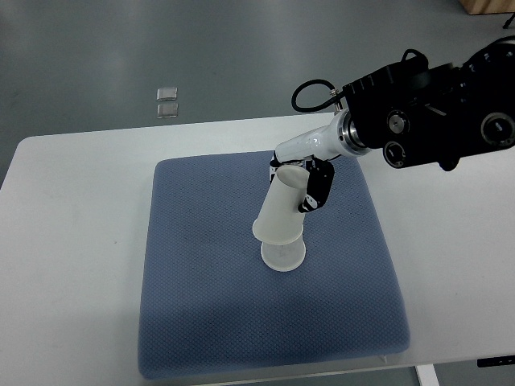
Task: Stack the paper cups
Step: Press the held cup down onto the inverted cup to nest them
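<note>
A white paper cup [283,211] hangs upside down and tilted, its wide rim toward the lower left, with my right hand [302,183] shut on its narrow end. My right arm comes in from the upper right. Directly beneath the held cup's rim a second white paper cup [284,255] stands on the blue mat [201,281], only its lower part showing. The held cup's rim overlaps the top of the standing cup; whether they touch is unclear. My left arm does not show.
The blue mat lies on a white table [72,241]. Two small clear squares [167,101] lie on the grey floor beyond the table's far edge. A brown box corner [487,6] shows at the top right.
</note>
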Controlling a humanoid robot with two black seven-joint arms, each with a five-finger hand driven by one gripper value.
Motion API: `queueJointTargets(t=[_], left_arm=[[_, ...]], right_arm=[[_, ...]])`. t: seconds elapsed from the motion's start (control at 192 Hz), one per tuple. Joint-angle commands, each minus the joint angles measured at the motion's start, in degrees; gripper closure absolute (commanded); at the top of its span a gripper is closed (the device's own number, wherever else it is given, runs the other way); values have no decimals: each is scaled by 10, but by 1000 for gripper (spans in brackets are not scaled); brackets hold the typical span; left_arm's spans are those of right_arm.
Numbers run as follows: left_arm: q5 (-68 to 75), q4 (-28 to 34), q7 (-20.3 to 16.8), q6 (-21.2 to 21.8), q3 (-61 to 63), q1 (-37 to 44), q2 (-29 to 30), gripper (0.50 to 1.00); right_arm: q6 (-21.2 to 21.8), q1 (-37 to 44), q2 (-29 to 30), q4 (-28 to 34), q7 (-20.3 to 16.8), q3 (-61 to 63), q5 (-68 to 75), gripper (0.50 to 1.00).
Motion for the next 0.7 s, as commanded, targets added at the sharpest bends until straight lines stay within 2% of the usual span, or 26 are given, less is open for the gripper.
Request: queueJointTargets(t=[0.0, 0.125, 0.333, 0.692], left_arm=[[0, 0, 0, 0, 0, 0, 0, 500], [0, 0, 0, 0, 0, 0, 0, 500], [0, 1, 0, 0, 0, 0, 0, 500], [0, 1, 0, 0, 0, 0, 0, 500]], right_arm=[[-3, -1, 0, 0, 0, -1, 0, 793], [-3, -3, 2, 0, 0, -1, 0, 793], [-6, -5, 6, 0, 0, -1, 1, 750], [-14, -13, 6, 0, 0, -1, 1, 746]])
